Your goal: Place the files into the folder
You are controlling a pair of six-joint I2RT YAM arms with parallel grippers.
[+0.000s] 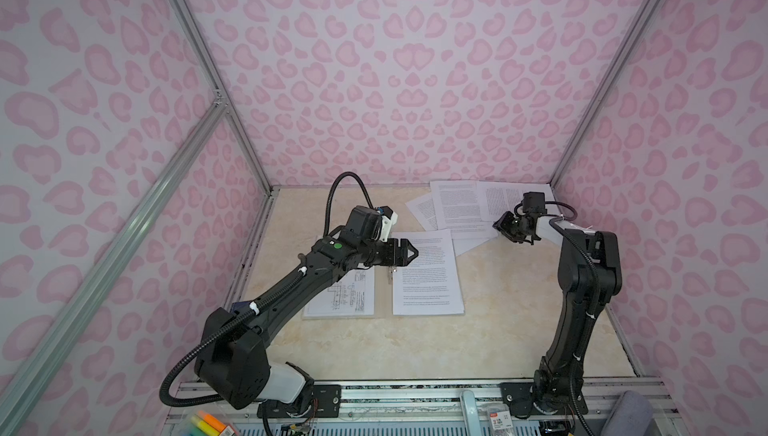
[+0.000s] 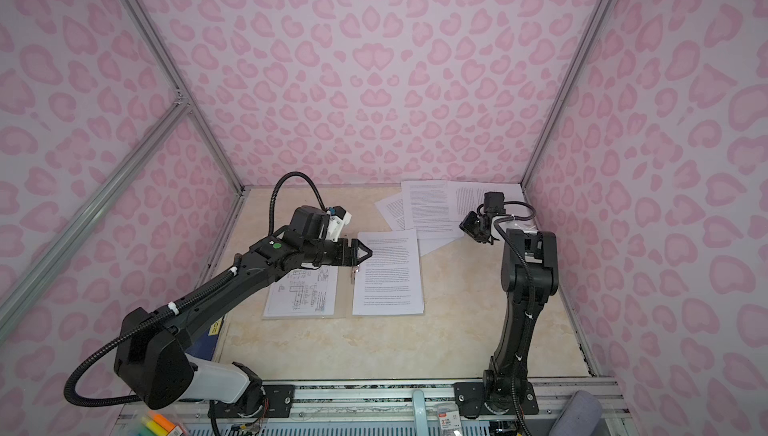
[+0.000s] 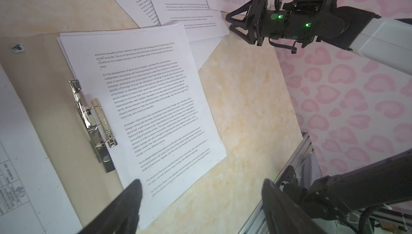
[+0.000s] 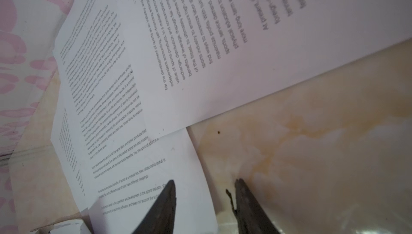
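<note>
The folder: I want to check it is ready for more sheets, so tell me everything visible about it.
The folder is thin, beige and card-like. It lies open and flat on the table, nearly matching its colour. One leaf carries a drawing sheet; the other carries a stack of printed sheets. A silver metal clip sits beside the spine, at the stack's edge. A small sticker sits near the folder's far edge.

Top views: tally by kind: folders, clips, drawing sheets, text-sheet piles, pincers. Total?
folder: 1
metal clip: 1
drawing sheet: 1
text-sheet piles: 2 (pile on the folder, fanned pile at the back)
pincers: 2 (left pincer, right pincer)
Total: 7
</note>
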